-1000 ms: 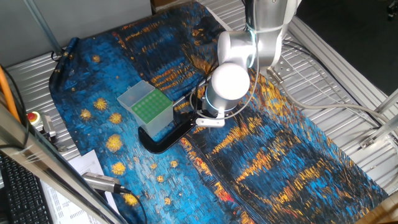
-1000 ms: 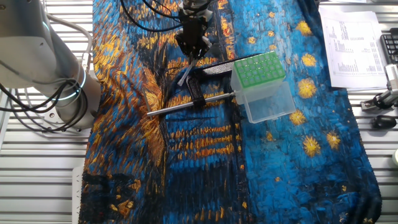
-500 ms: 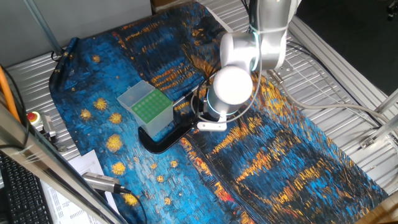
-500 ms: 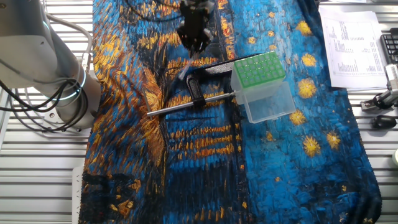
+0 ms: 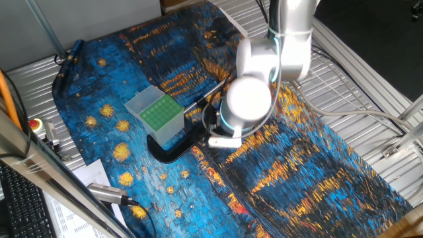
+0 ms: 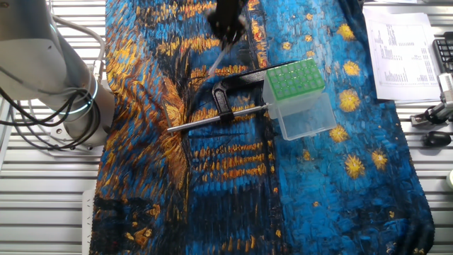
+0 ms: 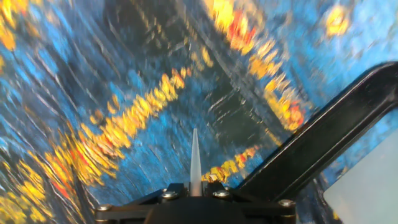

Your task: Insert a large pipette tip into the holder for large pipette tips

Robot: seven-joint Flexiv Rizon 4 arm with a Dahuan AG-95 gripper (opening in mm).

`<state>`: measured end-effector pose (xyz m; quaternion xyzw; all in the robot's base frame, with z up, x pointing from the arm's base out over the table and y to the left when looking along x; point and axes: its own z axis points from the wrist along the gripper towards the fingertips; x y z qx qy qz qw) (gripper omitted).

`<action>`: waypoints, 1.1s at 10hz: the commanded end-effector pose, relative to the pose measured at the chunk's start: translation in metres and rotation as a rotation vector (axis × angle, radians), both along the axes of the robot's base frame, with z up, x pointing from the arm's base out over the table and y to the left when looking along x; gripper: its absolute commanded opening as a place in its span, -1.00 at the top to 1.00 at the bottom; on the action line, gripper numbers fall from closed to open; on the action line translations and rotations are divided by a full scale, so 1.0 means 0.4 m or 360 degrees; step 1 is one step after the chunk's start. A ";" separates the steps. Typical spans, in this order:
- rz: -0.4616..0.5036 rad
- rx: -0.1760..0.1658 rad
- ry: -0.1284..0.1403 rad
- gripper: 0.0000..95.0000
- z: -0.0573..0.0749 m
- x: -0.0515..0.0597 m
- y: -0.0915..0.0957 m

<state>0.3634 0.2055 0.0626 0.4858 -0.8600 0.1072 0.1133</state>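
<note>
My gripper [image 7: 194,185] is shut on the large pipette tip [image 7: 194,162], a slender whitish cone that points away from the hand over the blue and orange cloth. In the other fixed view the gripper [image 6: 228,27] is at the top with the tip [image 6: 216,62] hanging below it, lifted off the cloth left of the holder. The holder [image 6: 296,95] is a translucent box with a green hole grid; it also shows in one fixed view [image 5: 157,117], left of the arm. In the hand view only a pale corner of the holder [image 7: 367,186] shows at the lower right.
A black C-shaped clamp [image 6: 225,99] with a long metal rod [image 6: 212,119] lies against the holder's left side; its black arm [image 7: 323,146] crosses the hand view. The arm's base [image 6: 42,64] stands at the left. Papers [image 6: 400,49] lie at the right.
The gripper has risen from the cloth beside the clamp, carrying the pipette tip up with it. The holder and clamp have not moved.
</note>
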 end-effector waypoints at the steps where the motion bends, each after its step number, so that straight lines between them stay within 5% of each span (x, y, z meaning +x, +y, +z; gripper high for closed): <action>1: -0.0046 0.0005 -0.0011 1.00 0.021 0.012 0.039; 5: -0.0141 0.0030 -0.0057 1.00 -0.002 0.000 0.079; 7: -0.0116 -0.0005 -0.0049 1.00 -0.002 0.000 0.079; 11: 0.0100 0.0028 0.0018 1.00 -0.002 0.000 0.079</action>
